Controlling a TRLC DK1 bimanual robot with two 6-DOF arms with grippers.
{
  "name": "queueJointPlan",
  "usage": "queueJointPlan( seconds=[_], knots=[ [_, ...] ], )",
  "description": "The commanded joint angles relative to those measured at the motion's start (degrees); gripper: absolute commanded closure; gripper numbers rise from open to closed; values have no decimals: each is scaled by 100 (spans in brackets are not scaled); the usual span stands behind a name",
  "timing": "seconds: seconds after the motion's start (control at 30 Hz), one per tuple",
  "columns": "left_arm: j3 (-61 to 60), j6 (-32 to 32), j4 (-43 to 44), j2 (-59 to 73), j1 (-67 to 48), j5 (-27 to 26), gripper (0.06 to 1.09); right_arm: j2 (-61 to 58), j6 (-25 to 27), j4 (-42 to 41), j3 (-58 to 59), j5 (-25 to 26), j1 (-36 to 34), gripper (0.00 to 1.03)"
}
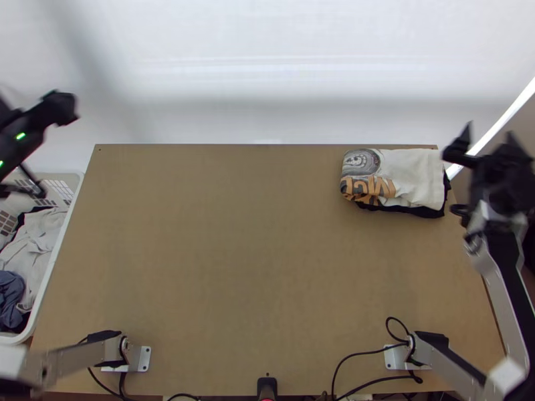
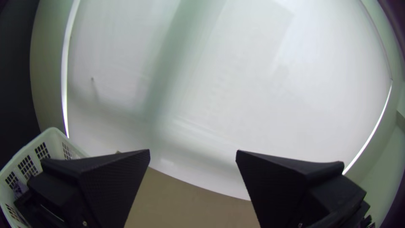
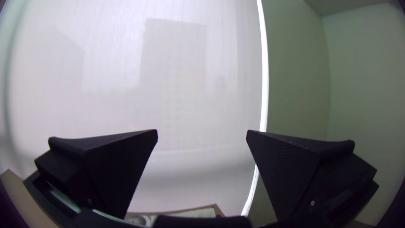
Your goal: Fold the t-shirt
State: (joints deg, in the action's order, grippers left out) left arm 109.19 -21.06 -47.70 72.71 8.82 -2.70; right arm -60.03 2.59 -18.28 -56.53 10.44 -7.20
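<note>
The wooden table (image 1: pixel 254 247) has a plain tan top with small dark holes at its far corners. Beyond its far edge hangs a pale, translucent blind (image 1: pixel 267 73); daylight comes through it, and the right wrist view shows faint blocky outlines in it. A bright strip of light (image 3: pixel 264 76) runs down the blind's side, next to a grey-green wall (image 3: pixel 295 71). Black cables (image 1: pixel 364 352) loop along the near edge, by the right arm's base.

Just beside the table's left edge stands a white laundry basket (image 1: pixel 63 230) with slotted walls. In it lie a rumpled light grey cloth (image 1: pixel 40 240), a bunched dark blue cloth (image 1: pixel 10 297) and some black fabric.

The T-shirt (image 1: pixel 411 177) lies at the table's far right corner, folded into a compact oblong. Its cream side is up, with a grey and orange print at the left end; black cloth shows beneath it along the near side and right end. The number of layers cannot be told.

The left gripper (image 1: pixel 59 154) is over the basket's far end, fingers spread wide with nothing between them. The right gripper (image 1: pixel 490 134) is off the table's far right corner, near the T-shirt, also wide apart and holding nothing.
</note>
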Motion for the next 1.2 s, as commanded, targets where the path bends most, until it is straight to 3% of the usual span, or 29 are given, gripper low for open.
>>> queueJointPlan(
  seconds=[0.0, 0.1, 0.2, 0.57, 0.9, 1.17],
  knots=[
    [-548, 313, 349, -758, 366, 41, 9, 694, 207, 132, -33, -314, 26, 4],
    [-1295, 700, 991, -1531, 823, 41, 10, 1336, 251, 325, 81, -798, 26, 4],
    [-2209, 1016, 1756, -2481, 1175, 41, 10, 1863, 356, 589, 230, -947, 87, 4],
    [-5215, 1957, 3136, -5355, 1860, 41, 10, 3806, 488, 123, 2190, -1009, 949, 4],
    [-7825, 1877, 3830, -7262, 1878, 41, 10, 4922, 391, -53, 3895, -982, 1186, 4],
    [-9082, 1842, 4278, -7288, 1992, 41, 10, 6047, 418, -237, 5240, -921, 1239, 4]
  ],
)
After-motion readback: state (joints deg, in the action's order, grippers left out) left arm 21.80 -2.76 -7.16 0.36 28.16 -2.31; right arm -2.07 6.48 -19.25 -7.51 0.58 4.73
